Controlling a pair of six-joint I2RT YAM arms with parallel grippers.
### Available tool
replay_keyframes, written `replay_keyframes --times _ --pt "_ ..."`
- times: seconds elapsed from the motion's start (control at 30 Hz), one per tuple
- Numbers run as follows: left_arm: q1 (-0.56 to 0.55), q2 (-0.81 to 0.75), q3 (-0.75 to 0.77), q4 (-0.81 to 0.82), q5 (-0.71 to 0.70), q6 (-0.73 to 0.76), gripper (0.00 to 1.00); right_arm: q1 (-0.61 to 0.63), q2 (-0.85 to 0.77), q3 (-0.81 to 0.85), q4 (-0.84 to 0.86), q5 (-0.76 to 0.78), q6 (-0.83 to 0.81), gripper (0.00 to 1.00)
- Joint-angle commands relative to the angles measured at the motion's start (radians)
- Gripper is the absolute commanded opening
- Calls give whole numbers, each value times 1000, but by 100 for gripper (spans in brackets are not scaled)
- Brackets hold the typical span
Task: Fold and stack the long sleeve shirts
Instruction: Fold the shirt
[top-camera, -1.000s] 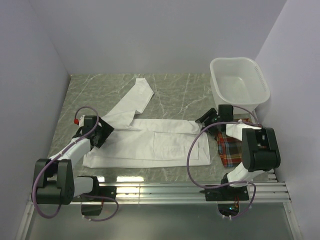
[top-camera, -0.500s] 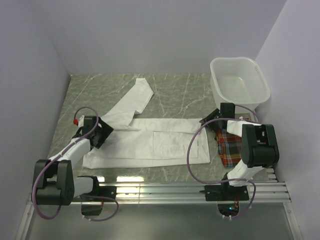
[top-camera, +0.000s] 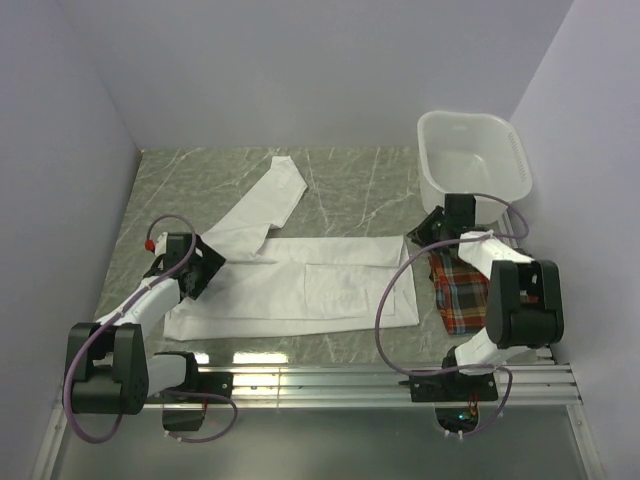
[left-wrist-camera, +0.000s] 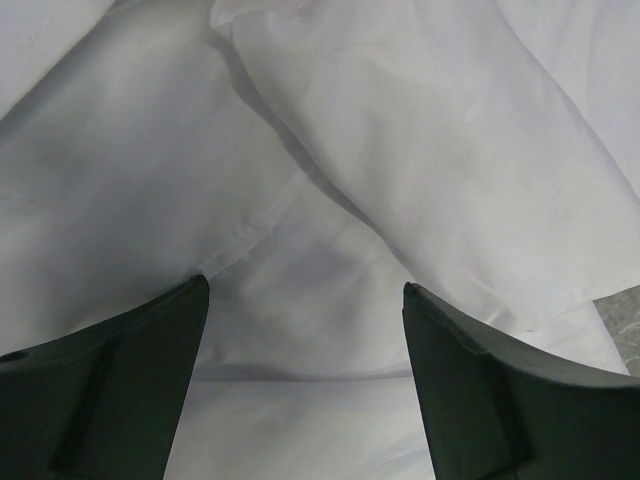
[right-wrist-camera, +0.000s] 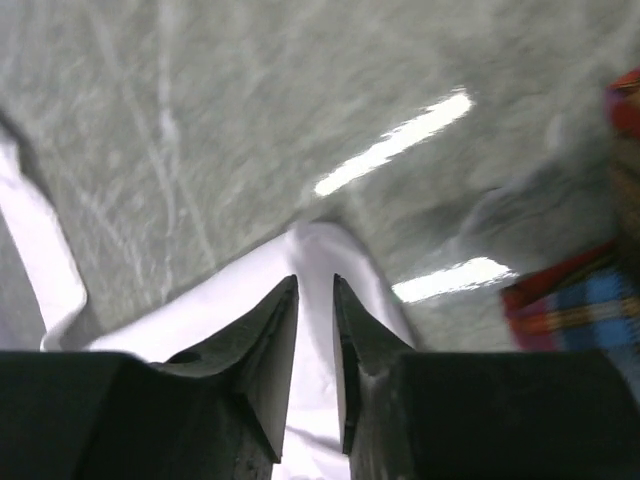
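Note:
The white shirt (top-camera: 310, 285) lies spread flat mid-table, one sleeve (top-camera: 265, 200) reaching back and right. My left gripper (top-camera: 205, 262) is open, low over the shirt's left end; in the left wrist view its gripper (left-wrist-camera: 305, 285) has the fingers wide apart with white cloth (left-wrist-camera: 420, 130) under them. My right gripper (top-camera: 418, 238) is slightly open above the shirt's far right corner; the right wrist view (right-wrist-camera: 315, 280) shows white cloth (right-wrist-camera: 320, 245) below the empty jaws. The plaid shirt (top-camera: 462, 295) lies crumpled at the right, partly under the right arm, and shows in the right wrist view (right-wrist-camera: 600, 300).
A white plastic basin (top-camera: 423, 150) stands at the back right, just behind the right gripper. The marble table (top-camera: 350, 180) ends at purple walls on the left, back and right. An aluminium rail (top-camera: 330, 380) runs along the near edge.
My right gripper has moved right and back. The left gripper has stayed in place.

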Motion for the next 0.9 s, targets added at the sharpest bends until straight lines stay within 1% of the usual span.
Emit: replay_keyframes --times 0.0,0.1,0.17,0.23,0.3,0.43,0.63,0.73,0.87 --pt "6 -5 0 -60 -22 23 86 76 -121 11 6 12 -64 30" --pt "6 0 1 -61 -19 22 86 124 -170 -37 6 38 -54 34" --pt "6 0 1 -62 -20 22 86 168 -184 -60 43 31 -40 38" --pt "6 1 1 -60 -22 20 86 208 -170 -80 71 -14 -29 40" --pt "6 1 4 -66 -23 18 86 224 -125 -84 83 -22 -8 40" --pt "7 -5 11 -80 -33 19 86 218 -77 -132 127 20 28 40" --pt "20 -17 17 -88 -36 22 87 149 -38 -181 126 46 34 40" --pt "20 -17 24 -100 -33 28 87 130 -61 -183 105 60 20 40" --pt "20 -46 87 -143 -45 61 89 136 -129 -131 31 64 -34 40"
